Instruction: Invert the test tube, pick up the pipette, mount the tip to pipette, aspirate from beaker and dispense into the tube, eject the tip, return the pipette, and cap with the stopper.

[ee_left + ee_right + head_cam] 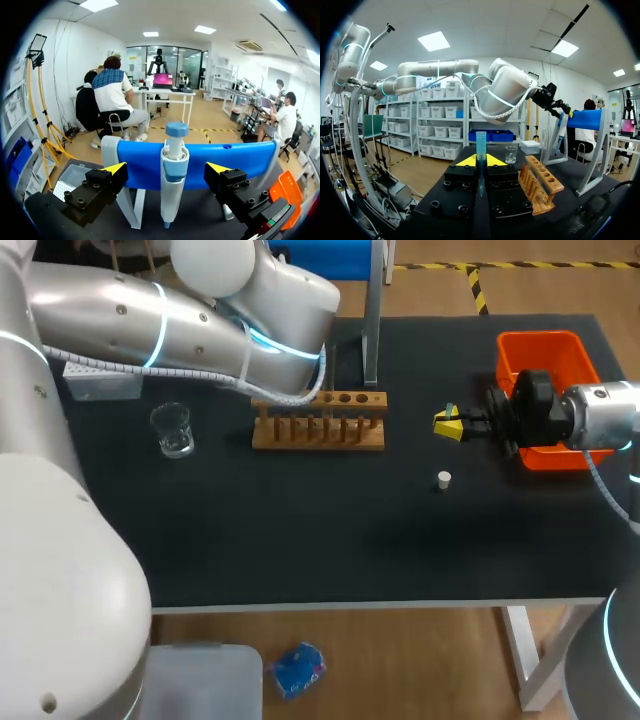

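My right gripper [450, 426] hangs over the table between the wooden rack [318, 421] and the orange bin, shut on a clear bluish test tube [481, 144] that stands upright between its yellow tips [480, 161]. My left gripper [170, 172] is open at the back of the table, one finger [100, 185] on either side of the white and blue pipette [174, 167], not touching it. The pipette hangs in its blue holder [145, 157]. A glass beaker [173, 428] stands left of the rack. The small white stopper [444, 479] lies in front of my right gripper.
An orange bin [545, 350] sits at the back right, partly behind my right wrist. A clear tip box [100, 385] is at the back left under my left arm. The pipette stand's post [372, 320] rises behind the rack.
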